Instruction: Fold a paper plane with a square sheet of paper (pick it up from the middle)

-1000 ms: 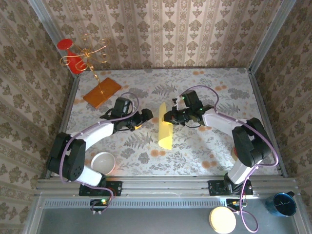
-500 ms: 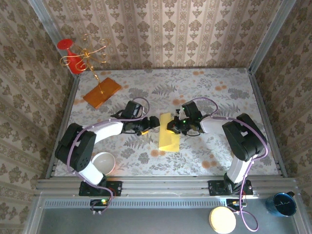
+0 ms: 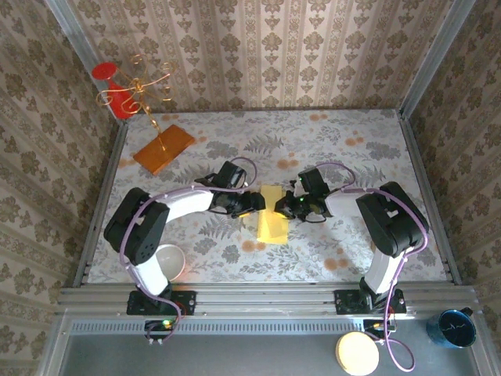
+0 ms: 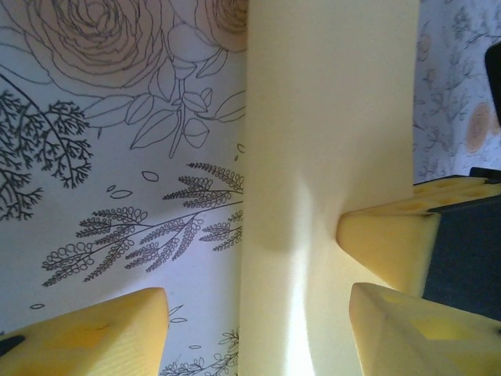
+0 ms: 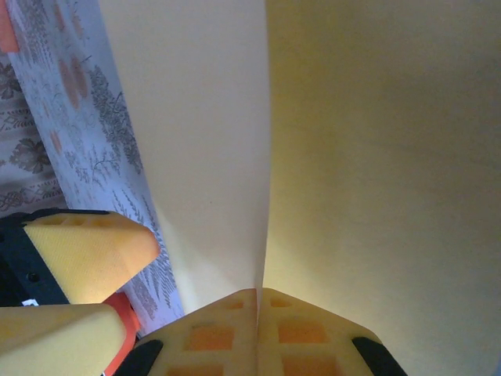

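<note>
Because the square sheet of paper (image 4: 329, 102), doubled over and pinched in the closed right pincer (image 5: 257, 309), looks thin and limp, grip it lightly at the crease, within the spread left pincer (image 4: 254, 337).

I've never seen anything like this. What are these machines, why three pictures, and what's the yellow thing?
They are two robot arms bolted to a table, each ending in a two-finger gripper. The wide picture looks down from above; the close-ups come from cameras on the wrists. Between the arms is a folded yellow paper: the right gripper pinches it, and the left gripper stands open around it. An orange board and a white bowl sit to the left.
</note>
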Available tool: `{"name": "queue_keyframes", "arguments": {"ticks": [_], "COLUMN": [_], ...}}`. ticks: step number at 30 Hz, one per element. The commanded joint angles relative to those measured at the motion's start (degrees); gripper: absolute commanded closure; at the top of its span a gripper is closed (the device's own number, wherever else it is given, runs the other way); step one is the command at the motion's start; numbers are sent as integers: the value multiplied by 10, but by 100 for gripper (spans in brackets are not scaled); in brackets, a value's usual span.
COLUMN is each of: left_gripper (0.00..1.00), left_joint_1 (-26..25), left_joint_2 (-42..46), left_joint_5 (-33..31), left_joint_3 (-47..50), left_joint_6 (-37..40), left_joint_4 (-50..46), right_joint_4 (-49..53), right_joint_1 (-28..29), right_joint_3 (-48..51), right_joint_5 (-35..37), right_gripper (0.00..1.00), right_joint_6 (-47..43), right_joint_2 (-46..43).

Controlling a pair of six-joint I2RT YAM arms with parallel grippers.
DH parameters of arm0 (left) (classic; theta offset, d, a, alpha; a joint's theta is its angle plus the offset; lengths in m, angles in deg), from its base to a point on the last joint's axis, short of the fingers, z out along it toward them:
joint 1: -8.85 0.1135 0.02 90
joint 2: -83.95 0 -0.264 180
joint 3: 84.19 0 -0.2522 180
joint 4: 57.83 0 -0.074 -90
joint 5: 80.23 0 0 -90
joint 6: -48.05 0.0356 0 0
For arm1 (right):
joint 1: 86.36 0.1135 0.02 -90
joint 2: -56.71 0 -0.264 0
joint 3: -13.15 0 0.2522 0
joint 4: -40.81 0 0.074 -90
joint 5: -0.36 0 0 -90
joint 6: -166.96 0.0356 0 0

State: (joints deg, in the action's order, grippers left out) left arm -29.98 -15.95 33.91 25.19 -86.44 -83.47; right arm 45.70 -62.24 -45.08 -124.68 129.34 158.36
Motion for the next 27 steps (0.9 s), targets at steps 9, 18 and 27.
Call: {"name": "queue_keyframes", "arguments": {"ticks": [9, 18, 27], "left_gripper": [47, 53, 59], "left_joint_1": [-24, -41, -51], "left_joint_2": [-58, -98, -143], "left_joint_5": [0, -16, -71], "left_joint_3": [-68, -89, -99], "left_joint_6": [30, 36, 42], "left_joint_4": [-51, -81, -145], "right_joint_4": [-4, -5, 45], "right_joint_1": [-10, -15, -42], "right_joint_3": [23, 24, 35], "right_joint_5": [8, 5, 29], "right_gripper": [94, 92, 69], "right_joint_6": [11, 8, -9], "right_joint_2": [-18, -22, -83]}}
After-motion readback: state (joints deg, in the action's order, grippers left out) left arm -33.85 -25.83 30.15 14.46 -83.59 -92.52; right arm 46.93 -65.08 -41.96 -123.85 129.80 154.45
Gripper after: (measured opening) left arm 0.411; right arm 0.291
